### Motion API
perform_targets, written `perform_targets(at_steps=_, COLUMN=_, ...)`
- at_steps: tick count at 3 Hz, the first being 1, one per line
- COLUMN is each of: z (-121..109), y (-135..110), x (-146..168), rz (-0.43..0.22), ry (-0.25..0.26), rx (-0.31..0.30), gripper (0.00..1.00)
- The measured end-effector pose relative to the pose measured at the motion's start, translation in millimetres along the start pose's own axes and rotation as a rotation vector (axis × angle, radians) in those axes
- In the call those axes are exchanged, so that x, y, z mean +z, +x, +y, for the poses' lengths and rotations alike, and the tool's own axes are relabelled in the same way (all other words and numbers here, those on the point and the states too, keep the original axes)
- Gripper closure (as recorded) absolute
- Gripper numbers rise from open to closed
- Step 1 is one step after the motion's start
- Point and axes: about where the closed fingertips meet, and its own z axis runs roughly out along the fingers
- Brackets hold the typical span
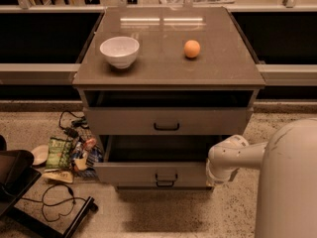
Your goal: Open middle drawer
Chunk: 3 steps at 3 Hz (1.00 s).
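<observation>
A grey cabinet point(168, 66) holds three flat-fronted drawers. The top drawer point(129, 121) stands out a little, its black bar handle at the centre. The middle drawer point(129, 173) is pulled well out, with its dark inside showing behind the front and a small black handle point(166, 176) on it. No handle of the bottom drawer point(166, 184) shows under it. My white arm point(233, 155) reaches in from the right. My gripper point(212, 176) is at the right end of the middle drawer's front, mostly hidden by the arm's wrist.
A white bowl point(119, 51) and an orange point(192, 48) sit on the cabinet top. Snack packets point(59, 152), a plate and black cables point(54, 202) lie on the floor at the left, by a black stand point(15, 180). My white body point(290, 182) fills the lower right.
</observation>
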Motion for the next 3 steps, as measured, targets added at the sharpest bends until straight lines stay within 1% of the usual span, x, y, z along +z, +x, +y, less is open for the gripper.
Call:
perform_targets(at_steps=1, z=0.0, y=0.0, x=0.0, rz=0.0, ry=0.0, rx=0.0, gripper=0.81)
perform_targets(at_steps=3, z=0.0, y=0.0, x=0.0, rz=0.0, ry=0.0, rx=0.0, gripper=0.34)
